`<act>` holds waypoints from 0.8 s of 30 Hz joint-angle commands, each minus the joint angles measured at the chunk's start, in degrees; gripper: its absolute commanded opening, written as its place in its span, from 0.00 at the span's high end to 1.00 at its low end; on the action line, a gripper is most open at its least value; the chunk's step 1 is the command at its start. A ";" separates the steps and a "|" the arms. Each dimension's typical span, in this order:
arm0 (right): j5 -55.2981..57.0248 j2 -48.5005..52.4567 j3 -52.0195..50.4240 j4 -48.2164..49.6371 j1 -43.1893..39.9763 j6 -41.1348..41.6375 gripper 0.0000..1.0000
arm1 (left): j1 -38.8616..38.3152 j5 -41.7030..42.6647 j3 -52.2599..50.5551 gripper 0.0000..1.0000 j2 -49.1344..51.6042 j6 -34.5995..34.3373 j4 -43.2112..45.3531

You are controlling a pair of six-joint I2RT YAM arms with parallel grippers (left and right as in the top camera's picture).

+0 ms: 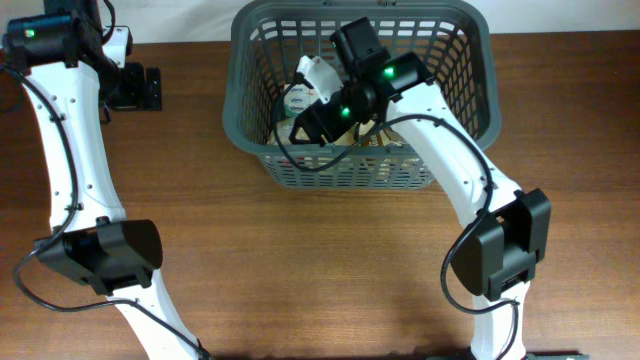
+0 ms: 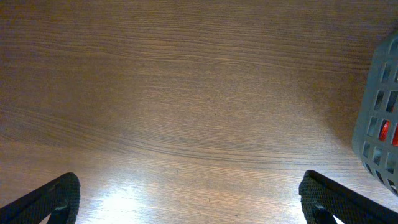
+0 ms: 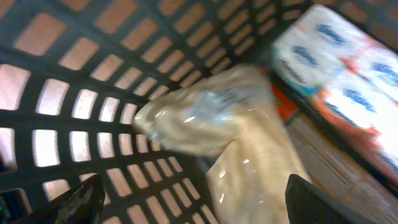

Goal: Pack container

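The container, a dark grey lattice basket [image 1: 258, 40], stands at the back middle of the table; its corner shows in the left wrist view [image 2: 379, 106]. My right gripper [image 1: 308, 122] is inside it, open, above a clear plastic bag with pale contents [image 3: 242, 124] lying against the basket wall [image 3: 93, 74]. A white pack with blue and orange print [image 3: 339, 59] lies beside the bag. My left gripper [image 1: 135, 88] is open and empty over bare wood at the far left; its fingertips show in the left wrist view [image 2: 186, 202].
The wooden table [image 1: 300, 260] stretches in front of the basket. Both arm bases stand near the front edge, the left one [image 1: 100, 255] and the right one [image 1: 500, 245]. Several packed items lie in the basket.
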 commanded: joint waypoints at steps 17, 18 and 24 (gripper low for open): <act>32.00 -35.56 22.32 -19.45 -13.14 7.89 0.12 | 0.33 -0.26 -0.26 0.01 0.28 -0.70 0.09; 32.04 -38.77 22.34 -20.20 -13.14 7.91 0.12 | 0.33 -0.24 -0.26 0.01 0.28 -0.72 0.09; 41.64 -56.70 22.34 -34.29 -13.14 10.82 0.20 | 0.33 -0.24 -0.26 0.01 0.28 -0.70 0.09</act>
